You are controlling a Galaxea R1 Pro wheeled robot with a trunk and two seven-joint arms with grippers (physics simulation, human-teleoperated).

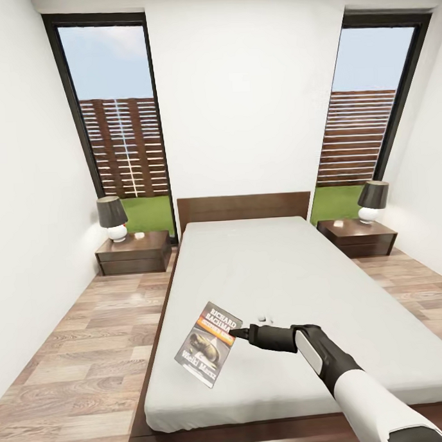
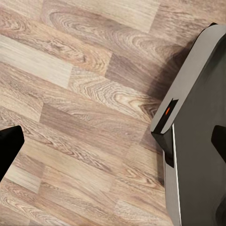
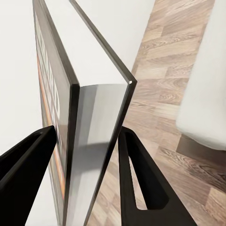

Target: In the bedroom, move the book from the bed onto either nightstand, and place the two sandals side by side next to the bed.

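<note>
**Book lifted off the bed, nightstands ahead**

White walls and two tall windows frame the bed (image 1: 276, 296), with a nightstand (image 1: 133, 252) on each side of the headboard. Over the near part of the mattress, the right gripper (image 1: 237, 333) holds the book (image 1: 208, 344) by its edge. In the right wrist view the fingers (image 3: 28, 160) clamp the book (image 3: 89, 141) from both sides, pages closed, probably to carry it clear of the mattress. Both nightstands stand well apart from it. I cannot tell how the left gripper's jaws stand; wood floor (image 2: 84, 94) lies beneath it.

Book (image 1: 209, 351) cover: "RICHARD BACHMAN"; lower title blurred.
</note>
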